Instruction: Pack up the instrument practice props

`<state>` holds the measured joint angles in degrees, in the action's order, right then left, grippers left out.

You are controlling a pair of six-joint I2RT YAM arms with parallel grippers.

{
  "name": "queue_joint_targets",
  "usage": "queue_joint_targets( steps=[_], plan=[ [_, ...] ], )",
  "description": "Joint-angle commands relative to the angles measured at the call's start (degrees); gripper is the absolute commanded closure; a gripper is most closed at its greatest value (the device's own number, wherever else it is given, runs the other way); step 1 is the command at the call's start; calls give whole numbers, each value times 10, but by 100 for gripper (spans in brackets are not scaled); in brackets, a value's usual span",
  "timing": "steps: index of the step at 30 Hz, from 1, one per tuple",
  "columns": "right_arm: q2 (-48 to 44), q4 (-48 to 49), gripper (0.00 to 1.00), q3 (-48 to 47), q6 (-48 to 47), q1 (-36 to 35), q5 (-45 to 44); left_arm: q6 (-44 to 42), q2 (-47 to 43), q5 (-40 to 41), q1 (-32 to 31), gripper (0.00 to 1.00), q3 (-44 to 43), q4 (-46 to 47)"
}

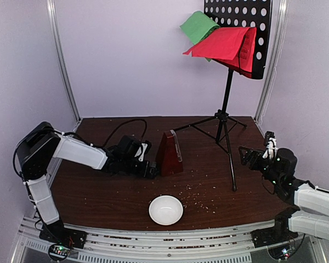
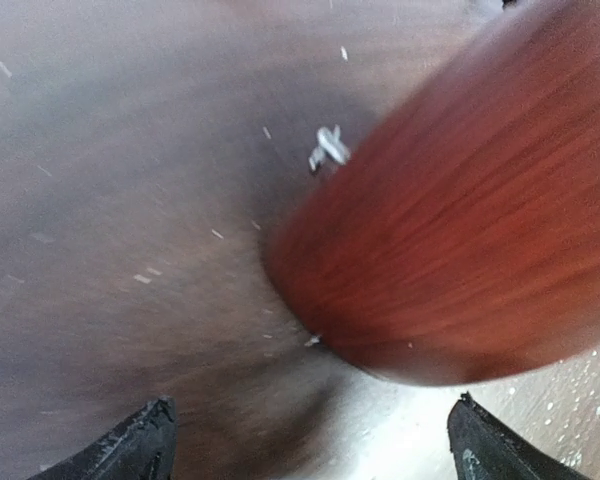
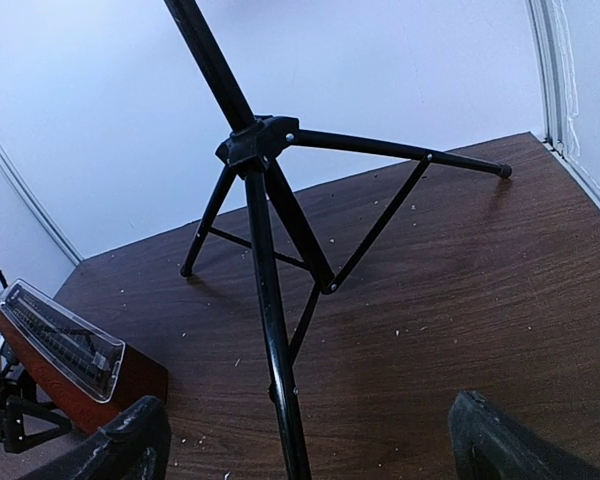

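metronome [image 2: 460, 230] sits right of frame centre — shift your left gripper [image 2: 310, 450], fingers apart, across before closing; right gripper [image 3: 310, 445] also spread.

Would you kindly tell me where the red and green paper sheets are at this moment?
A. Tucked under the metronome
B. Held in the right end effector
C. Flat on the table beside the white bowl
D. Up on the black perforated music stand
D: the red sheet and the green sheet both sit on the desk of the music stand, hanging out over its left edge.
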<state>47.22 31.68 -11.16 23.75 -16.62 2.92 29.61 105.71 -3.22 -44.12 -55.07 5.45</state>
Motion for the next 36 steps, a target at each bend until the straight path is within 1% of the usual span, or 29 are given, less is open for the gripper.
queue_joint_targets(
  steps=[1, 4, 7, 11, 13, 15, 17, 19, 21, 25, 27, 36],
  plan=[
    [-16, -16, 0, -15, -12, 3, 5, -84, -93, 55, 3, 2, -14, -11],
    [-18, -15, 0, -14, -11, 3, 6, -156, -138, 17, 2, 2, -25, -13],
    [-14, -7, 0, -13, -3, 3, 11, -234, -152, -72, 4, 2, -60, -30],
    [-5, -3, 0, -16, 7, 3, 36, -291, -130, -165, 10, 2, -119, -51],
    [-3, -10, 0, -21, 7, 3, 49, -314, -107, -191, 13, 2, -150, -64],
    [-4, -22, 0, -28, 3, 2, 60, -337, -82, -200, 20, 2, -178, -82],
    [-9, -37, 0, -35, -1, 3, 67, -345, -67, -219, 36, 2, -196, -82],
    [-15, -50, 0, -37, -4, 3, 73, -343, -51, -273, 63, 2, -204, -69],
    [-21, -58, 0, -37, -7, 3, 74, -340, -32, -331, 78, 2, -217, -64],
    [-23, -64, 0, -36, -9, 3, 76, -347, 3, -395, 81, 2, -241, -67],
    [-20, -64, 0, -37, -9, 3, 78, -347, 19, -410, 81, 2, -247, -67],
    [4, -52, 0, -49, -6, 3, 92, -348, 58, -403, 79, 3, -264, -66]
  ],
)
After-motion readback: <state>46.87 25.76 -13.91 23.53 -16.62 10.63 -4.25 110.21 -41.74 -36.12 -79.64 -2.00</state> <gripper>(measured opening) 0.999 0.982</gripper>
